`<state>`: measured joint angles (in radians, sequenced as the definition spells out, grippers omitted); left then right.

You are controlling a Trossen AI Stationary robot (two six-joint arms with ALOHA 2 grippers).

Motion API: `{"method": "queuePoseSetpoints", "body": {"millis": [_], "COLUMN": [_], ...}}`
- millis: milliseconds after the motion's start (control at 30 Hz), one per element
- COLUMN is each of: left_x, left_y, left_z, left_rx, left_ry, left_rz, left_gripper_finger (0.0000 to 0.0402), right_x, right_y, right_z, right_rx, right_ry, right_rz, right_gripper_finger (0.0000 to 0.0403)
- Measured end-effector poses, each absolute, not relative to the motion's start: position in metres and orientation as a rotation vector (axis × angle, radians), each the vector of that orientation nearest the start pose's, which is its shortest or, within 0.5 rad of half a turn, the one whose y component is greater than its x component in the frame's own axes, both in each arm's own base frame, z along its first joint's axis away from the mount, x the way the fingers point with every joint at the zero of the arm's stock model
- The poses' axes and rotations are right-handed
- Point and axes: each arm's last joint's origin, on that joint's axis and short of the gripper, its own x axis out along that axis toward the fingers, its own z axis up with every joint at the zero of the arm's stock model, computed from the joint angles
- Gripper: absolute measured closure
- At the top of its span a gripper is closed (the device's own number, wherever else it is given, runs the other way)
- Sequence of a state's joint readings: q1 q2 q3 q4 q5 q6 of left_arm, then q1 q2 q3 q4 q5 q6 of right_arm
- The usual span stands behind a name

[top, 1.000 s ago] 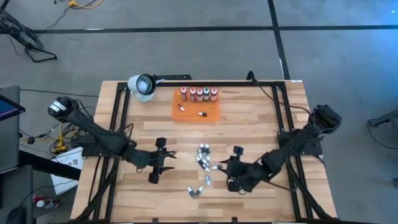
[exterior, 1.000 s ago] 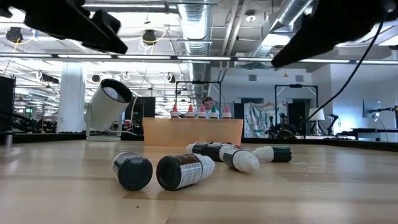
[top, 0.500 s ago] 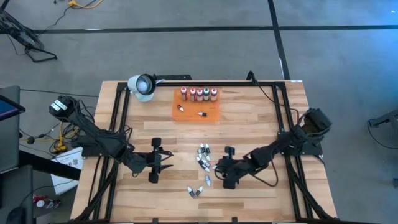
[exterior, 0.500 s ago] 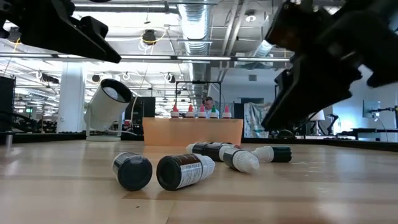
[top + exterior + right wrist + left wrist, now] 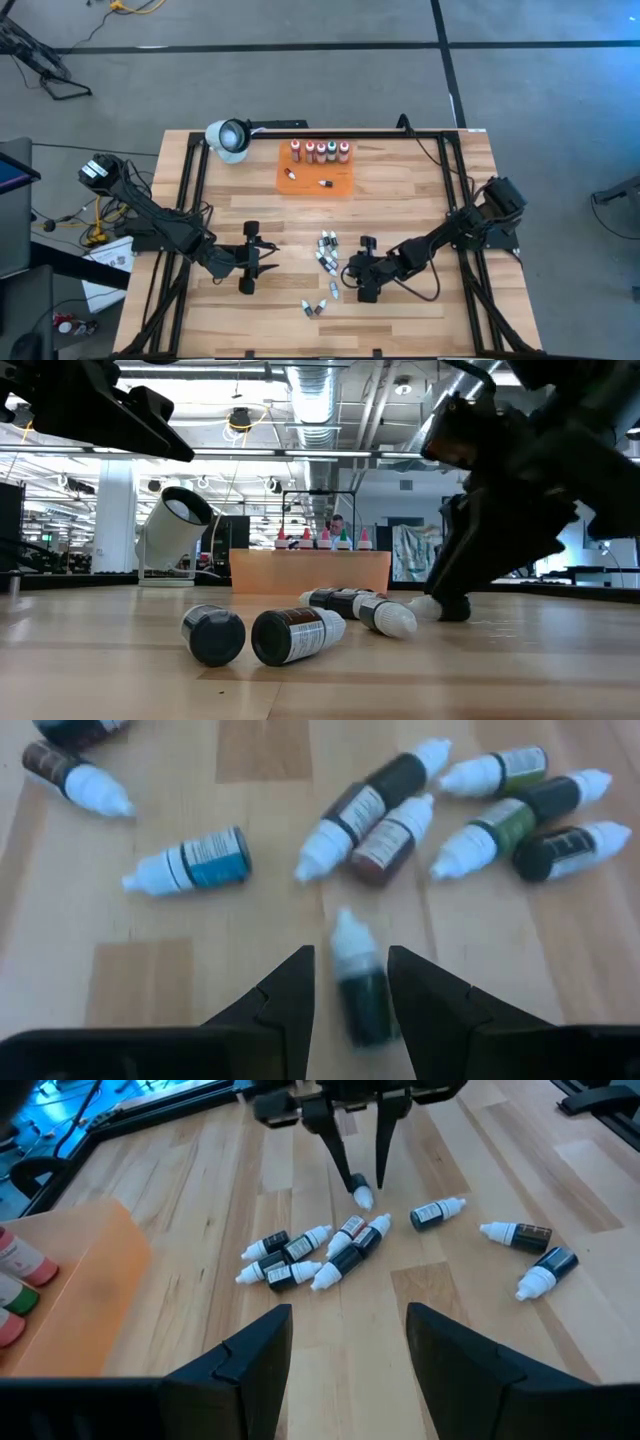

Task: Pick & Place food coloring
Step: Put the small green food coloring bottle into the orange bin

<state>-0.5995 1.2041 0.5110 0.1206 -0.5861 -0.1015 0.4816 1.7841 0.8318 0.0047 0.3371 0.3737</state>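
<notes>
The right gripper [image 5: 352, 271] sits at lower centre of the high view, lowered to the table [image 5: 400, 205] at the right edge of a loose cluster of small vials [image 5: 327, 254]. In the right wrist view its fingers [image 5: 292, 992] stand apart on either side of one dark vial [image 5: 360, 988] lying on the wood; whether they touch it cannot be told. The left wrist view shows the same fingers straddling that vial [image 5: 359, 1188], with the other vials [image 5: 320, 1258] scattered on the boards nearby.

The left gripper [image 5: 262, 258] waits at lower left of centre in the high view, jaws spread and empty, apart from the cluster.

Three more vials [image 5: 316, 306] lie near the bottom edge. Larger bottles [image 5: 319, 151] stand in a row on the orange tray [image 5: 340, 180] at upper centre.
</notes>
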Motion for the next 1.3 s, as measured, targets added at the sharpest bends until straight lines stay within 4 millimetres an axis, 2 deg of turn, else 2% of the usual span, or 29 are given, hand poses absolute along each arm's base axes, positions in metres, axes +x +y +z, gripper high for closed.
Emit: {"method": "queuePoseSetpoints", "body": {"millis": [133,367,667,867,1033,1133,1300], "left_x": [0.198,0.197,0.197,0.197,0.197,0.197,0.197], "left_y": [-0.116,-0.115,-0.115,-0.115,-0.115,-0.115,-0.115], "left_z": [0.189,0.188,0.187,0.187,0.187,0.187,0.187], "left_rx": [0.224,0.232,0.235,0.237,0.240,0.240,0.237], "left_ry": [0.478,0.495,0.500,0.503,0.509,0.509,0.507], "left_rz": [0.013,0.015,0.015,0.015,0.016,0.015,0.016], "left_gripper_finger": [0.0209,0.0209,0.0209,0.0209,0.0209,0.0209,0.0209], "right_x": [0.292,0.294,0.296,0.299,0.304,0.308,0.320], "right_y": [0.139,0.136,0.131,0.128,0.129,0.123,0.095], "right_z": [0.109,0.109,0.109,0.114,0.135,0.155,0.188], "right_rx": [-0.029,-0.010,-0.006,-0.012,-0.061,-0.139,-0.177], "right_ry": [0.909,0.916,0.914,0.883,0.804,0.724,0.577], "right_rz": [-0.028,-0.036,-0.059,-0.094,-0.107,-0.183,-0.426], "right_gripper_finger": [0.0282,0.0285,0.0343,0.0337,0.0337,0.0339,0.0338]}}
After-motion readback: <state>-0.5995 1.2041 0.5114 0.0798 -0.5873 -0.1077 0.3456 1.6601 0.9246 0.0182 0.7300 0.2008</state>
